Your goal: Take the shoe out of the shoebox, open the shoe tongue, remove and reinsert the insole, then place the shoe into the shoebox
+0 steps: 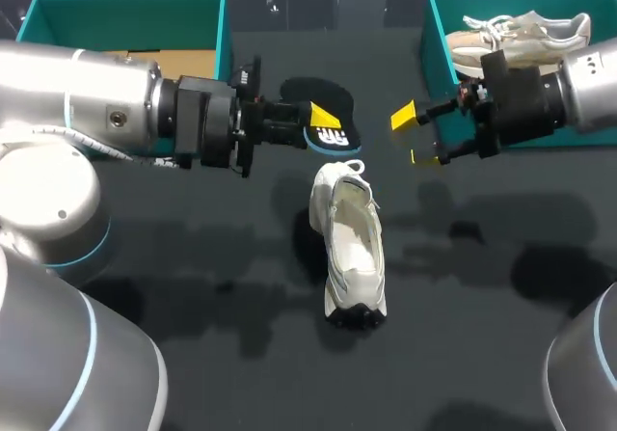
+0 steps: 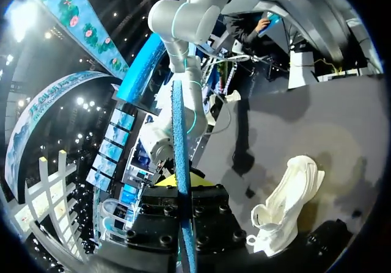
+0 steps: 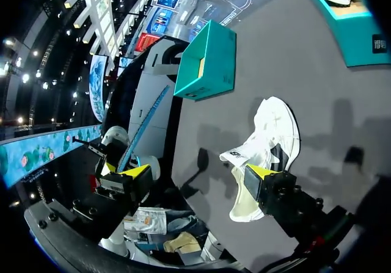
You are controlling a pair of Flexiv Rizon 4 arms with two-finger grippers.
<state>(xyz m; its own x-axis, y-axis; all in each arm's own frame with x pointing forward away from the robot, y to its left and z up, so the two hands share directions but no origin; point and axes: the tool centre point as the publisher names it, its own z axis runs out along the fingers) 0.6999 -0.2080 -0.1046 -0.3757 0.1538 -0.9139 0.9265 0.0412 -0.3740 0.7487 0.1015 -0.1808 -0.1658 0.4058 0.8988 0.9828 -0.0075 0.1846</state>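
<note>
A white shoe lies on the black table at the middle, its opening up and its heel toward the near edge. Above and behind it, my left gripper is shut on a dark insole with a blue edge. In the left wrist view the insole runs edge-on as a blue strip between the fingers of the left gripper, with the shoe off to one side. My right gripper hangs open and empty to the insole's right. The right wrist view shows the right gripper spread wide over the shoe.
A teal shoebox with brown cardboard inside stands at the back left. Another teal box at the back right holds a beige shoe. Both boxes show in the right wrist view.
</note>
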